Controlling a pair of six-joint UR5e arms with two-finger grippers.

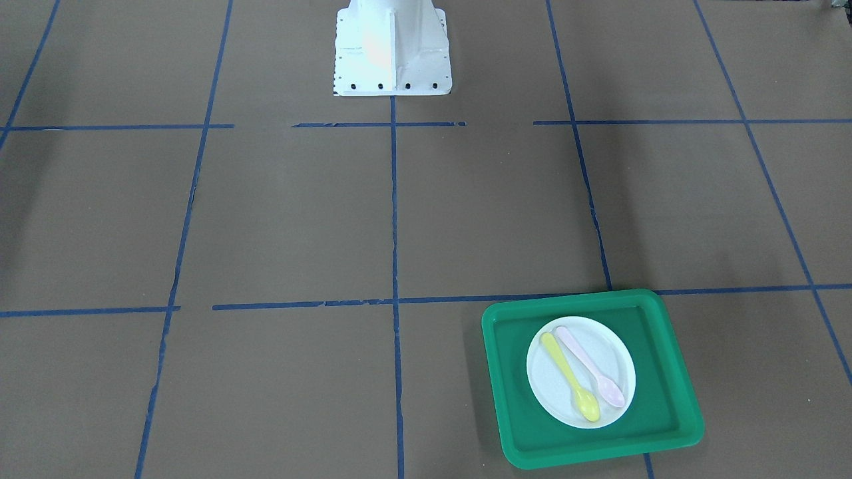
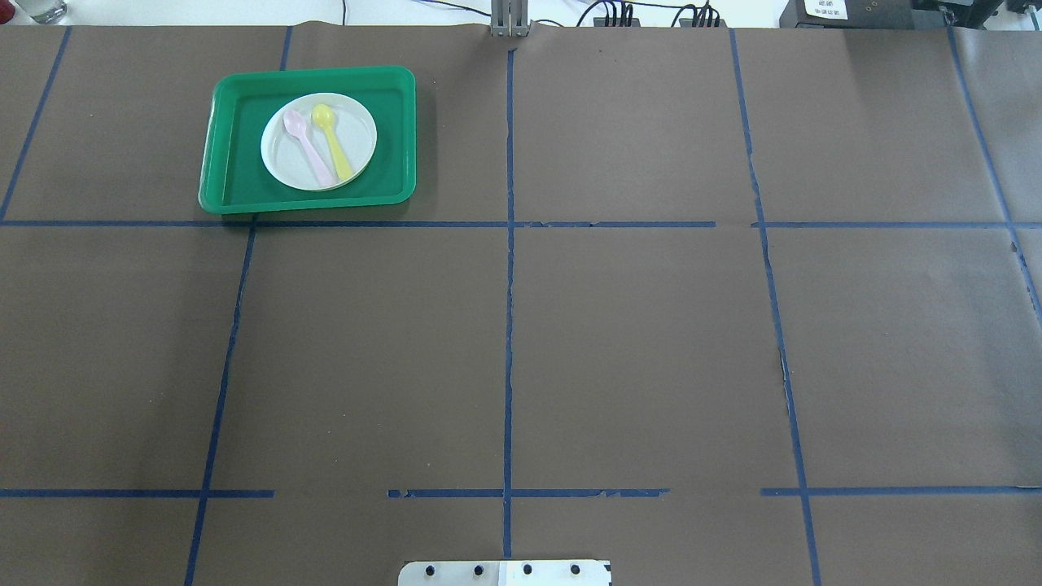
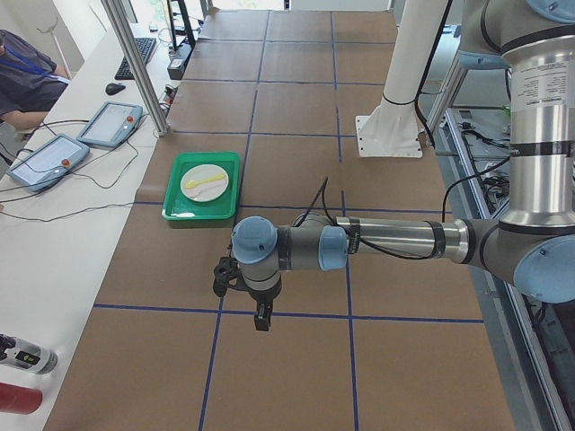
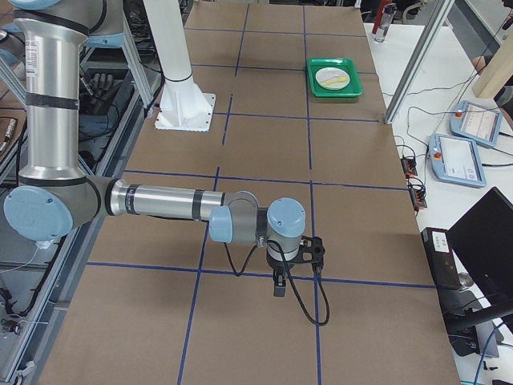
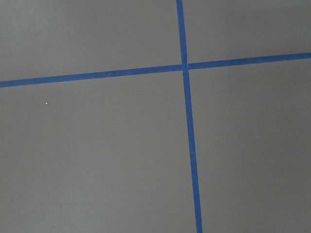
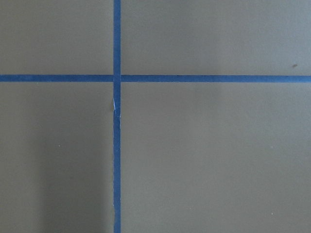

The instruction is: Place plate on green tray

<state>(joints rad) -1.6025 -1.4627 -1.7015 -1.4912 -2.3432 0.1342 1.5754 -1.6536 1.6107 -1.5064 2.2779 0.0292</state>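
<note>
The small white plate point(image 1: 547, 382) lies inside the green tray point(image 1: 512, 406), with a yellow spoon point(image 1: 571, 380) and a pink spoon point(image 1: 589, 366) on it. In the overhead view the plate point(image 2: 360, 130) and tray point(image 2: 236, 155) sit at the far left. My left gripper point(image 3: 260, 316) shows only in the exterior left view, low over the table and well away from the tray point(image 3: 184, 215); I cannot tell if it is open or shut. My right gripper point(image 4: 279, 285) shows only in the exterior right view, far from the tray point(image 4: 321, 90); its state also cannot be told.
Brown paper with a blue tape grid point(image 2: 509, 325) covers the table. The white robot pedestal point(image 1: 391, 50) stands at the robot's edge. Both wrist views show only paper and tape. Control tablets point(image 3: 45, 157) and cables lie on the white bench beside the table.
</note>
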